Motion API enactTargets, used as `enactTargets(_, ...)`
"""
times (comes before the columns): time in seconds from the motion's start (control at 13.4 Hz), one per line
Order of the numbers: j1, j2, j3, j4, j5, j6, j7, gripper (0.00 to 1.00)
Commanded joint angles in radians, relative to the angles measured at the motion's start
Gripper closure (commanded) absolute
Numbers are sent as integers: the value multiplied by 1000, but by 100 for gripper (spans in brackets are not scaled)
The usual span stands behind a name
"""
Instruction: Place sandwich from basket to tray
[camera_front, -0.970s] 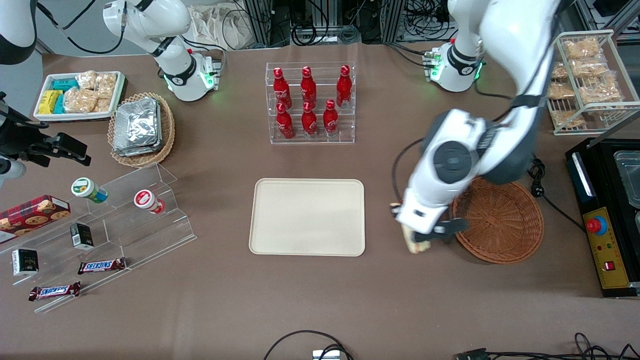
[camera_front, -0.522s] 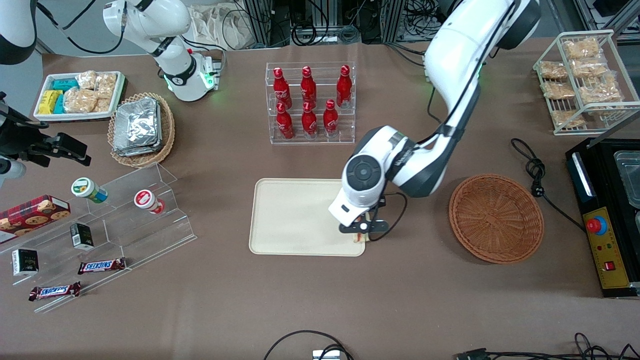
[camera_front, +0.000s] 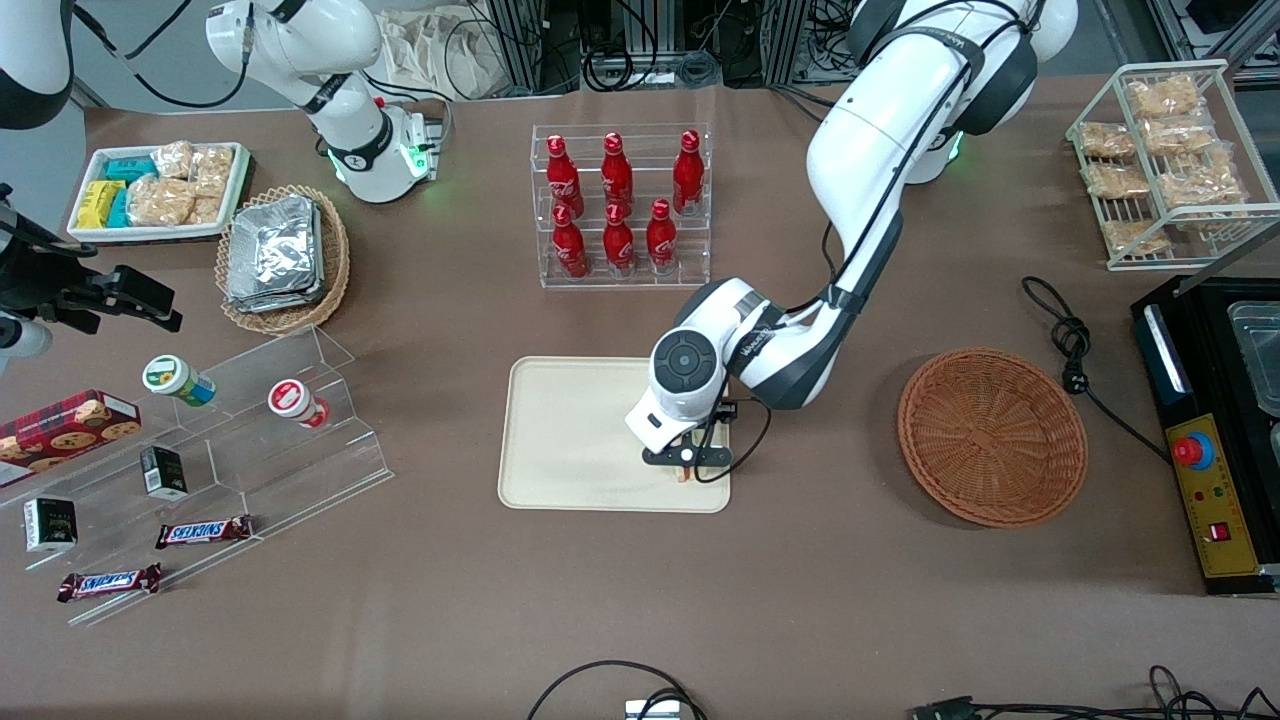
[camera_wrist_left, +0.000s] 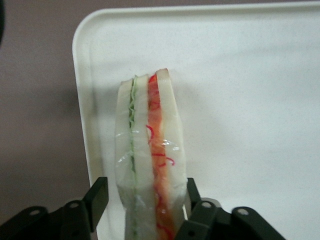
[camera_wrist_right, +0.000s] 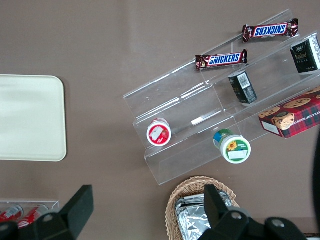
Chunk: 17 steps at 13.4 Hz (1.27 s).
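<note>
The sandwich (camera_wrist_left: 147, 145), a white wedge with a green and an orange-red stripe, stands on edge on the cream tray (camera_wrist_left: 250, 75) near one corner. My left gripper (camera_wrist_left: 147, 186) straddles it, fingers open. One finger touches the bread and a thin gap shows at the other finger (camera_wrist_left: 100, 192). In the front view the gripper (camera_front: 686, 460) is low over the tray (camera_front: 580, 430), at the corner nearest the camera on the basket's side. Only a sliver of the sandwich (camera_front: 685, 474) shows under it. The reddish-brown basket (camera_front: 992, 436) sits empty, toward the working arm's end.
A clear rack of red bottles (camera_front: 620, 205) stands farther from the camera than the tray. A black cable (camera_front: 1075, 350) lies by the basket, and a black machine (camera_front: 1215, 430) beside it. Acrylic steps with snacks (camera_front: 200, 450) and a tan basket of foil packets (camera_front: 280, 255) lie toward the parked arm's end.
My left gripper carried the sandwich from beside the basket over to the tray's corner and came lower. The fingers now stand slightly apart around it.
</note>
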Motion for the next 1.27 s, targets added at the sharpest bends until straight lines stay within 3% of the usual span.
enactTargets(0.0, 0, -66, 13, 32, 14, -47, 1, 0)
enactTargets(0.37, 118, -297, 9, -44, -6, -349, 15, 0)
enactTargets(0.52, 177, -470, 7, -252, -53, -304, 29, 0)
enactTargets(0.75, 247, -850, 13, -759, -64, -8, 101, 0)
enactTargets(0.82, 290, -917, 13, -815, -64, -7, 175, 0)
enactTargets(1.04, 443, -937, 16, -738, -81, -159, 438, 0)
enactTargets(1.19, 513, -873, 15, -607, -77, -224, 561, 0)
